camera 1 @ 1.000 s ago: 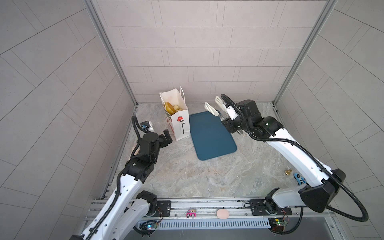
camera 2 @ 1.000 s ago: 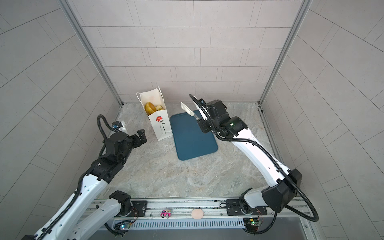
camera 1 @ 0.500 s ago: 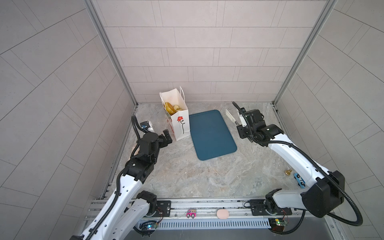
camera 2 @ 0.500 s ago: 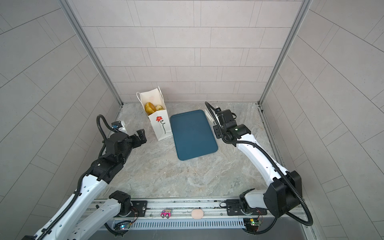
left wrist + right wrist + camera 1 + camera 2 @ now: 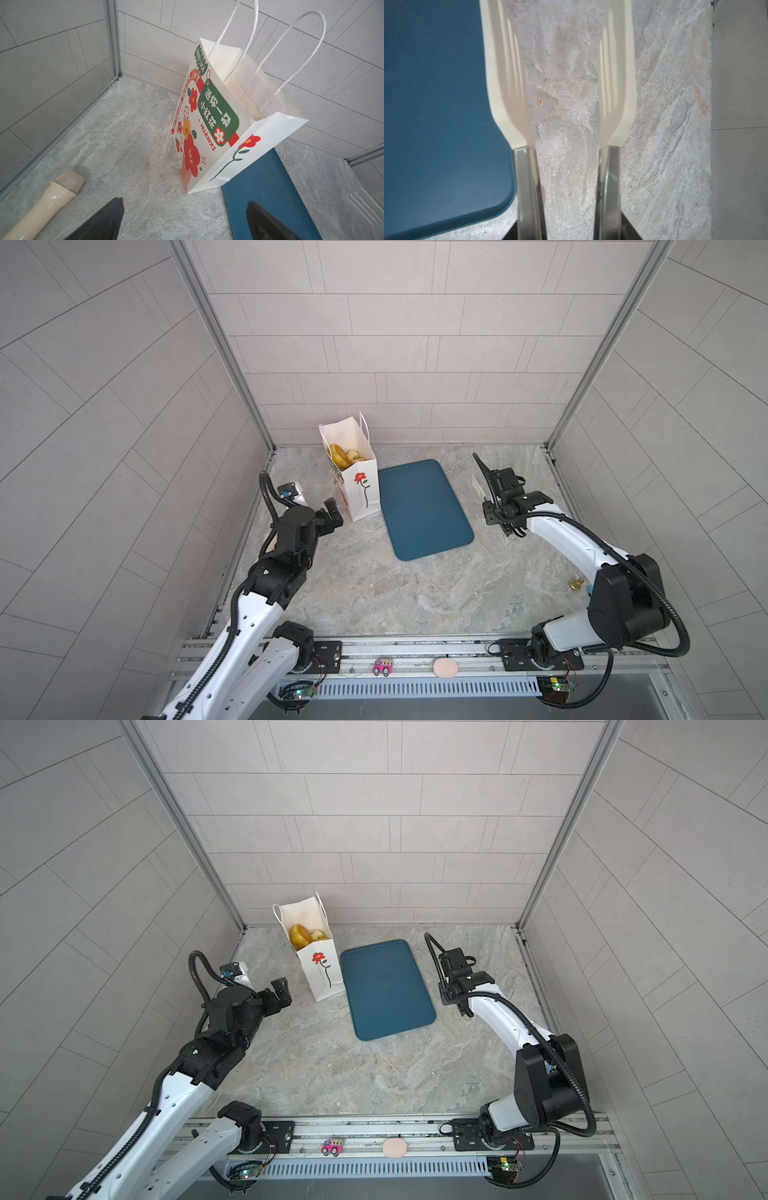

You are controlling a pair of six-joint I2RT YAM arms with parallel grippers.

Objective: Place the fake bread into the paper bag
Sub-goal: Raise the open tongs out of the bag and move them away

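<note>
The white paper bag (image 5: 358, 489) (image 5: 323, 973) (image 5: 220, 133) stands upright at the tray's back left corner, its top open. Golden fake bread (image 5: 341, 454) (image 5: 302, 936) shows inside it. My left gripper (image 5: 332, 512) (image 5: 279, 990) (image 5: 185, 204) is open and empty, high over the table in front and to the left of the bag. My right gripper (image 5: 494, 506) (image 5: 569, 228) is shut on the metal arms of cream tongs (image 5: 508, 83) (image 5: 478, 489). The tongs' heads are apart with nothing between them, over bare table beside the tray's right edge.
A flat dark-blue tray (image 5: 424, 510) (image 5: 386, 990) (image 5: 436, 104) lies mid-table with nothing on it. A cream toy microphone (image 5: 52, 197) lies by the left wall. A small gold object (image 5: 577, 583) sits at the right. A pink toy car (image 5: 382, 667) rests on the front rail.
My right arm has drawn back from over the tray's far edge to the right and come down, tongs still in its grip. The left arm and the bag have not moved.
</note>
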